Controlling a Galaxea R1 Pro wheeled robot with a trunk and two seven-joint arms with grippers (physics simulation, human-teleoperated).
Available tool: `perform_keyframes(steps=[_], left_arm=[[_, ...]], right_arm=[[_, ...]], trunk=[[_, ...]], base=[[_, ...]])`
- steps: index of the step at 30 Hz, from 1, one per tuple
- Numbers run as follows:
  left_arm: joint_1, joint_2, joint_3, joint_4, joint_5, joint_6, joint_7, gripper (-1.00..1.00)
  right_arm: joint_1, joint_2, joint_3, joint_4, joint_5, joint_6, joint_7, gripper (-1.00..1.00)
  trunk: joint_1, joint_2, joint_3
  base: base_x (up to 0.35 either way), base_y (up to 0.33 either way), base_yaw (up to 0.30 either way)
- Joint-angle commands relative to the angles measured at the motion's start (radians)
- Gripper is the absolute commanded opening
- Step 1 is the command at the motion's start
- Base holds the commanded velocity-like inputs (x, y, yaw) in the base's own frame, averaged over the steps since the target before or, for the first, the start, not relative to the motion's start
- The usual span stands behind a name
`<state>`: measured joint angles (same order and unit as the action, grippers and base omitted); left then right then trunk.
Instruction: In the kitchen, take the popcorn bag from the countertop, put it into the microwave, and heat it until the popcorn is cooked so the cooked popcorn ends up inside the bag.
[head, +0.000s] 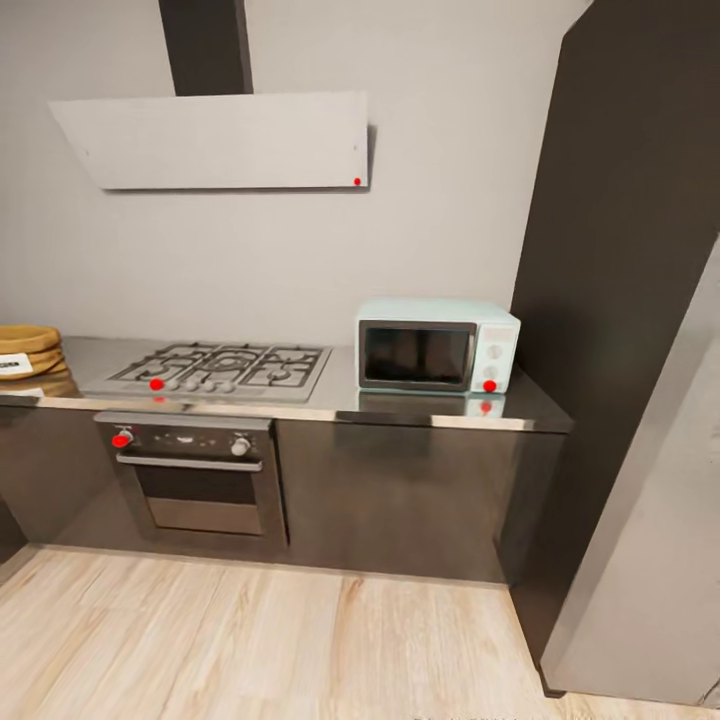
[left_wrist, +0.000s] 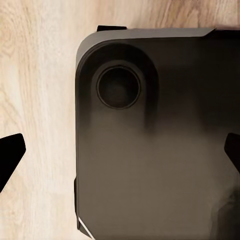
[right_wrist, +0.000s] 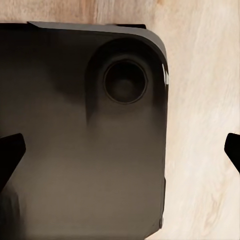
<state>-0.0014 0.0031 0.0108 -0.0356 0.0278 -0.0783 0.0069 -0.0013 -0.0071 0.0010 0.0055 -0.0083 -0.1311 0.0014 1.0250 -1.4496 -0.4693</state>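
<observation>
Mint-blue microwave (head: 437, 345) is the anchor in the head view: it sits on the grey countertop (head: 340, 395), door closed, glass too dark to tell what's inside. Well left of it is the gas hob (head: 225, 368) with the steel oven (head: 195, 475) under it, and far left of it, at the counter's end, the brown popcorn bag (head: 28, 355) with its white label, contents not visible from this angle. Left wrist view: the left gripper (left_wrist: 120, 152) hangs over the robot's dark base (left_wrist: 150, 150) and the wood floor (left_wrist: 35, 100), fingertips spread wide, holding nothing. Right wrist view mirrors it, right gripper (right_wrist: 120, 150) also spread and empty. I'd guess the arms are just parked for driving.
</observation>
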Motion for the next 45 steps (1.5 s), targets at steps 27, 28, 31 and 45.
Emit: perform_keyframes(steps=[27,28,31,45], left_arm=[[0.0,0.0,0.0,0.0,0.003,-0.004,0.001,1.0],[0.0,0.0,0.0,0.0,0.003,-0.004,0.001,1.0],[0.0,0.0,0.001,0.0,0.003,-0.004,0.001,1.0],[0.0,0.0,0.001,0.0,0.002,-0.006,0.001,1.0]], right_arm=[[0.0,0.001,-0.003,0.001,0.0,-0.004,0.0,1.0],[0.0,0.001,-0.003,0.001,0.0,-0.004,0.0,1.0],[0.0,0.001,-0.003,0.001,0.001,-0.004,0.0,1.0],[0.0,0.0,-0.003,0.001,0.008,-0.004,-0.002,1.0]], trunk=[[0.0,0.0,-0.001],[0.0,0.0,-0.001],[0.0,0.0,-0.001],[0.0,0.0,-0.001]], base=[[0.0,0.0,-0.213],[0.0,0.0,-0.18],[0.0,0.0,-0.175],[0.0,0.0,-0.031]])
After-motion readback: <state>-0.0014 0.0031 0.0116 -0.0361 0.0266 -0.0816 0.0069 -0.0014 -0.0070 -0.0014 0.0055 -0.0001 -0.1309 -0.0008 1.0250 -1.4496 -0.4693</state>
